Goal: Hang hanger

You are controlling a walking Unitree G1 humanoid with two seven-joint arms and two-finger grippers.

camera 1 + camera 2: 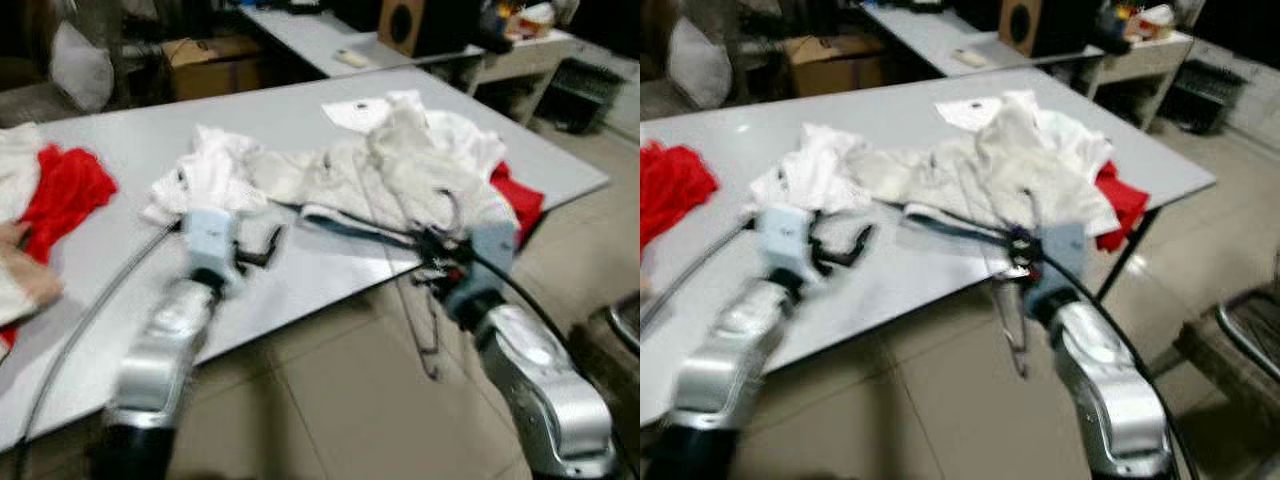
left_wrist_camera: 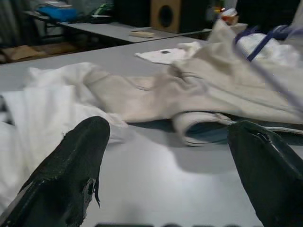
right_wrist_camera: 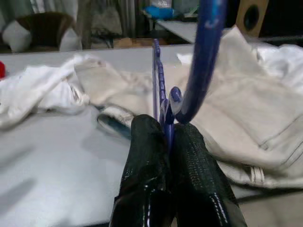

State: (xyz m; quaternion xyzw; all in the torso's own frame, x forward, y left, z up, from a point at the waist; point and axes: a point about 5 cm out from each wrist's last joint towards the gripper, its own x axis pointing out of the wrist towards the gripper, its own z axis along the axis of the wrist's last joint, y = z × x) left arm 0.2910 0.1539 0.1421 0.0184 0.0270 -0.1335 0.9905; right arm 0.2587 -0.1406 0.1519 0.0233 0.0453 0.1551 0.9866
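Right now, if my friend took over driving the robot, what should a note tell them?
Right gripper: shut on the blue hanger, held at the table's near edge, over the beige garment.
Left gripper: open, holding nothing, low over the grey table beside the white clothes.
Done: hanger picked up.
Left: it is not hung on anything yet, and no rail or hook is visible. A red cloth lies at the table's left end, another red cloth at the right.

Smooth matt grey worktop point(image 1: 300, 120), soft creased cream cloth garment point(image 1: 400, 175), glossy blue plastic hanger point(image 3: 203, 52), shiny silver metal arms, textured black rubbery fingers point(image 3: 147, 156).
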